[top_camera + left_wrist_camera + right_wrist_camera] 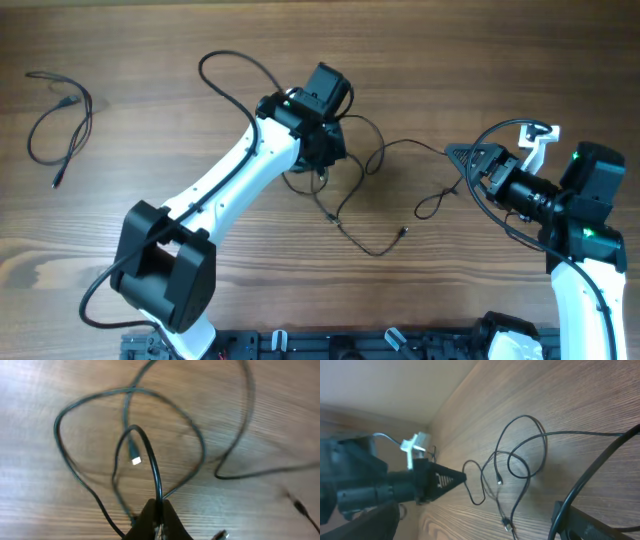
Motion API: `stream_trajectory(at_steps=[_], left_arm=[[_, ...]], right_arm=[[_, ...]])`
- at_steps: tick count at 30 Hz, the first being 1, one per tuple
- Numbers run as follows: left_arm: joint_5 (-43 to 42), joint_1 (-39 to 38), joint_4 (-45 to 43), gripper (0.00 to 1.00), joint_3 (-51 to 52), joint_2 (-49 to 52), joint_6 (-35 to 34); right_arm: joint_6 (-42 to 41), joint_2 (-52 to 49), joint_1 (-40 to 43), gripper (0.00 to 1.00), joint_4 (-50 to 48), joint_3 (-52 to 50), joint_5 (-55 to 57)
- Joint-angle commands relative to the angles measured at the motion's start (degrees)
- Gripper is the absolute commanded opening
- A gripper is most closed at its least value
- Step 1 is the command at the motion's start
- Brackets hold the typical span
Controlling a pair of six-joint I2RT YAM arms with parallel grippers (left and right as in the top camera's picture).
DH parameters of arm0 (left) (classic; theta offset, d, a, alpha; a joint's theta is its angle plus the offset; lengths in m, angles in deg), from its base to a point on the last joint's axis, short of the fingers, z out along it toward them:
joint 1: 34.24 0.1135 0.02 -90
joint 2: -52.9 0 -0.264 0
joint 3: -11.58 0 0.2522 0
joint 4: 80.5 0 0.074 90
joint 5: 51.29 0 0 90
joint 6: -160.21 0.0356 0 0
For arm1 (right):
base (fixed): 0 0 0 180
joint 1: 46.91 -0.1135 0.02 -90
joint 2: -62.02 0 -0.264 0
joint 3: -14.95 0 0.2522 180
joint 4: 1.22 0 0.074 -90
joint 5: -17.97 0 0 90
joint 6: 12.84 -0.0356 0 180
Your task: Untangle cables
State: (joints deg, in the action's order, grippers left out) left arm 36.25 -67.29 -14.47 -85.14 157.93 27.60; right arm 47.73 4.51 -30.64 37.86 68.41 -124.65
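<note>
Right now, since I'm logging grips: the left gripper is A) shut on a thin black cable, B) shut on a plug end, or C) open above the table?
A: the left gripper is pinched shut on a cable, which arcs up from between its tips.

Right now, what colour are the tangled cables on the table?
Black; the cables show best in the left wrist view, against the pale wooden table.
</note>
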Motion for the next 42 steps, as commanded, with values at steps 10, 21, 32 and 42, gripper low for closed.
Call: stream_trajectory(at_steps=[10, 21, 32, 42], left_arm=[[3.5, -10.0, -3.9, 1.00, 6.1, 0.7, 6.2], [7.8, -13.1, -11.2, 0.71, 14.1, 5.1, 19.5], [2.4, -13.6, -11.6, 0.04, 14.9, 9.7, 21.4], [13.2, -1.1, -0.2, 0.04, 11.6, -18.6, 21.8]], right_arm=[[4.4, 0.6, -0.2, 1.00, 5.1, 0.0, 5.3], [5.7, 0.6, -0.2, 1.00, 8.2, 0.0, 12.7], [5.7, 0.6, -0.2, 1.00, 8.4, 0.0, 16.7], [5.2, 0.6, -0.2, 1.00, 8.4, 0.0, 23.1]])
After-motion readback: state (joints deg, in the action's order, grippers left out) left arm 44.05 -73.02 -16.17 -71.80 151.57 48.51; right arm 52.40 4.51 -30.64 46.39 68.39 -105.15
